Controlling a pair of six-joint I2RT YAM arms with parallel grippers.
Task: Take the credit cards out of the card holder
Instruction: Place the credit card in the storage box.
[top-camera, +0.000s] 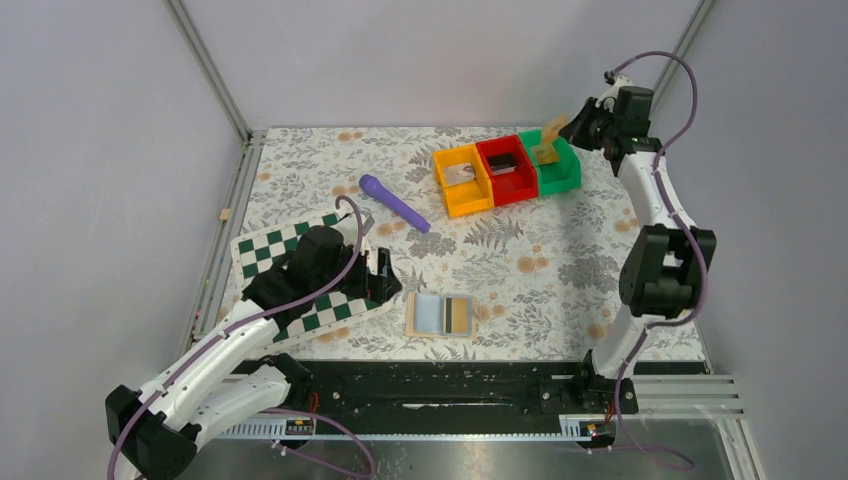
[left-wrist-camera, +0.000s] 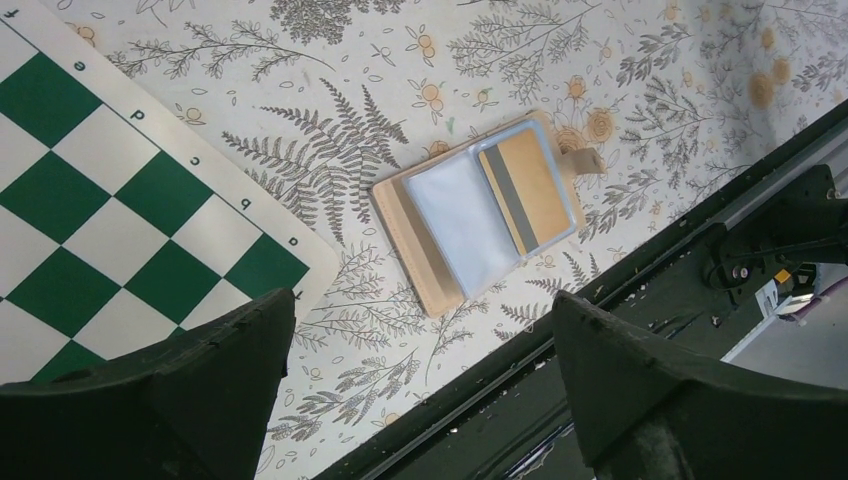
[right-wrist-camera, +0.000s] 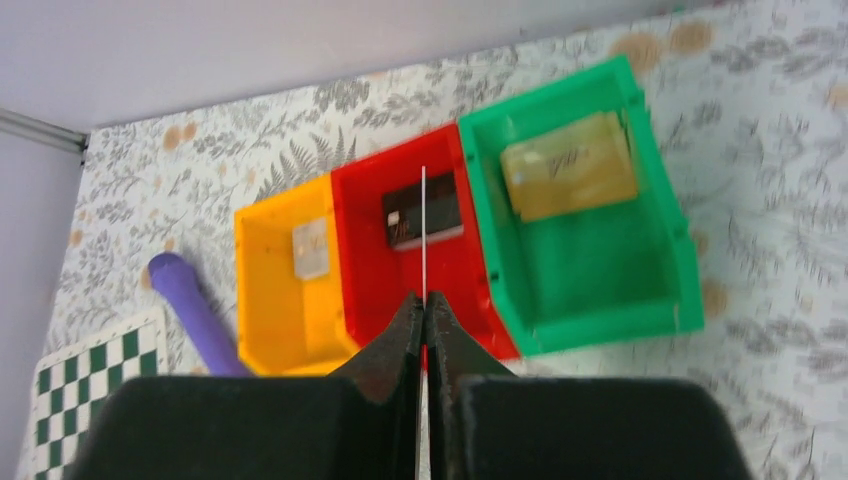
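The tan card holder lies open near the table's front edge. It shows a light blue panel and a gold card with a grey stripe in its right pocket, and it also shows in the left wrist view. My left gripper is open and empty, over the checkered board's right end, just left of the holder; in its own view it sits below the holder. My right gripper is shut on a card above the bins. That card shows edge-on as a thin line over the red bin.
Yellow, red and green bins stand at the back right. A pale card, a black card and a gold card lie in them. A purple tool and the checkered board lie at the left.
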